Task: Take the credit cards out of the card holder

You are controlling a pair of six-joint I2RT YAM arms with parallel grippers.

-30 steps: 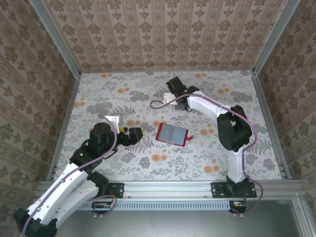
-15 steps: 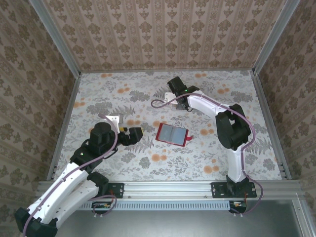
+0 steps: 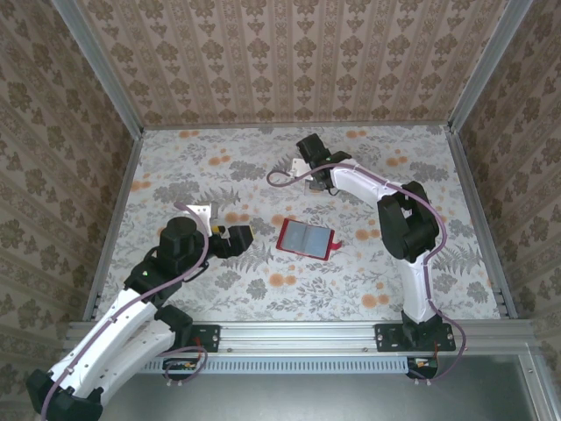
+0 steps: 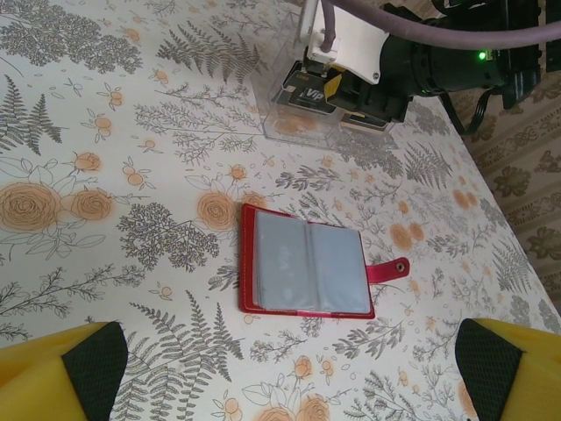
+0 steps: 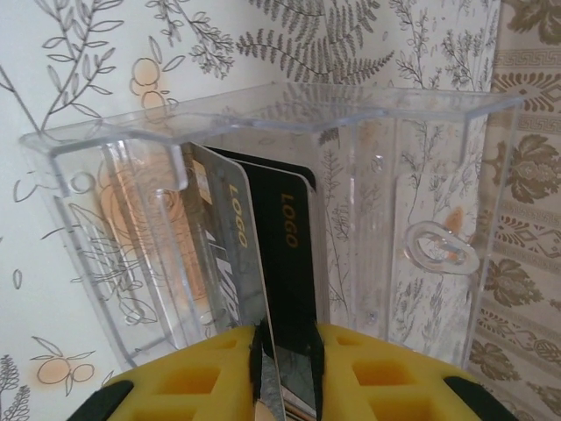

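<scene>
- Currently, the right fingers (image 5: 193, 379) are slightly open around two cards (image 5: 263, 254), one grey and one black, standing upright and side by side between the yellow pads.
- Over the last second the right arm (image 3: 386, 197) has been drawing its elbow leftward and shifting its wrist slightly toward the far left. The cards are already inside the clear box (image 5: 421, 175) at the far centre of the desk (image 3: 193, 167).
- Judging from this, the cards have been lowered into the box, and release is probably under way.
- The card holder (image 4: 307, 272) is lying open and flat near the middle of the desk, unmoved. Its closing tab (image 4: 390, 267) is pointing right.
- Its grey-blue pockets are looking empty, which suggests extraction is finished or nearly so.
- The left fingers (image 4: 53, 377) are staying spread wide, holding nothing, and hovering near and to the left of the holder.
- Each card is showing "LOGO" in gold lettering. The grey card is also carrying larger characters that read as "VIP" in the left wrist view.
</scene>
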